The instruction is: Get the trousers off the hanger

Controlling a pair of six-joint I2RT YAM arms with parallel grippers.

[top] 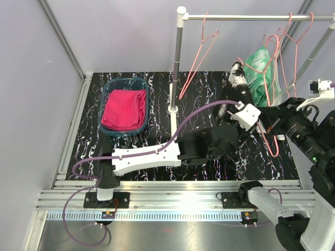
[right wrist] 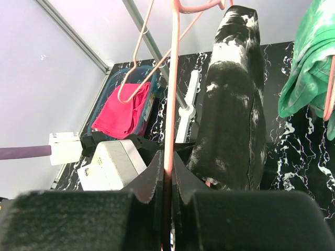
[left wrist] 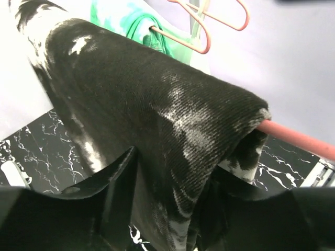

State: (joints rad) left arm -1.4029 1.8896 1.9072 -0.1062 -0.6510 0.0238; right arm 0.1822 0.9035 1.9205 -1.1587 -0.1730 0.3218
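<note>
The black trousers with white speckles [top: 238,78] hang folded over the bar of a pink hanger [left wrist: 298,137]. My left gripper [left wrist: 175,172] is open and straddles their lower fold [left wrist: 157,104], one finger on each side of the cloth. My right gripper [right wrist: 169,167] is shut on the thin wire of that pink hanger [right wrist: 172,78], to the right of the black trousers [right wrist: 230,115]. The green-and-white trousers [top: 260,68] hang on another hanger behind. The magenta trousers [top: 124,109] lie in the blue basket [top: 108,89].
The rack's upright pole [top: 178,57] stands mid-table on a white base [top: 172,111], and its rail [top: 251,17] runs right. An empty pink hanger [top: 201,52] dangles near the pole. More hangers crowd the rail's right end. Purple walls enclose the back and left.
</note>
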